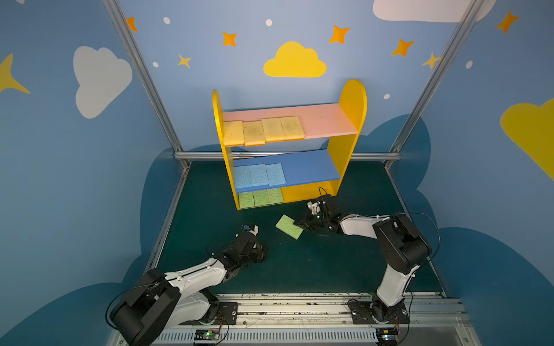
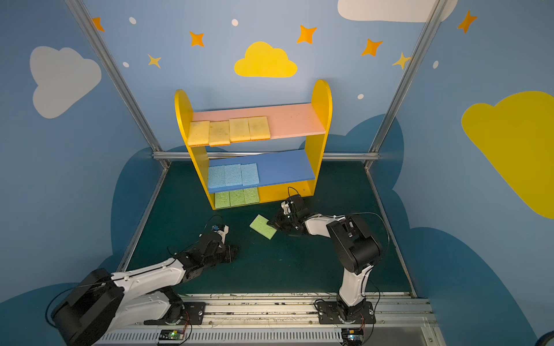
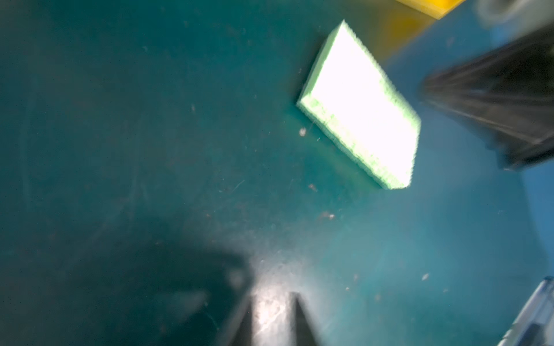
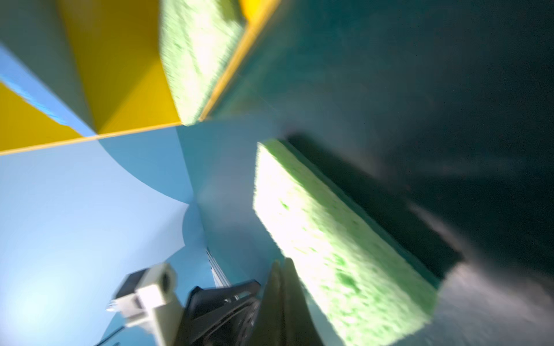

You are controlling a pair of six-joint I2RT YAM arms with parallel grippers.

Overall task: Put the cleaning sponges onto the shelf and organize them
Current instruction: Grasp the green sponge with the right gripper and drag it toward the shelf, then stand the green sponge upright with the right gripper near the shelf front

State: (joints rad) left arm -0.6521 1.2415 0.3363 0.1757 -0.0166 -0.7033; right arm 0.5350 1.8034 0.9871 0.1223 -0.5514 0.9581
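Four yellow sponges, three blue, four green

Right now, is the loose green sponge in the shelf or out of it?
Out. The green sponge lies on the dark mat in front of the shelf, next to the right end effector.

Both units are the same build: left arm and right arm have white moulded link shells dotted with small screws, chunky black joint housings, and black wrists ending in dark tapered fingers. Each wrist carries a small white camera block, and thin black cables loop off the elbows and wrists. Black base plates have silver screw heads, with red and black wires running to a small board with a green LED.
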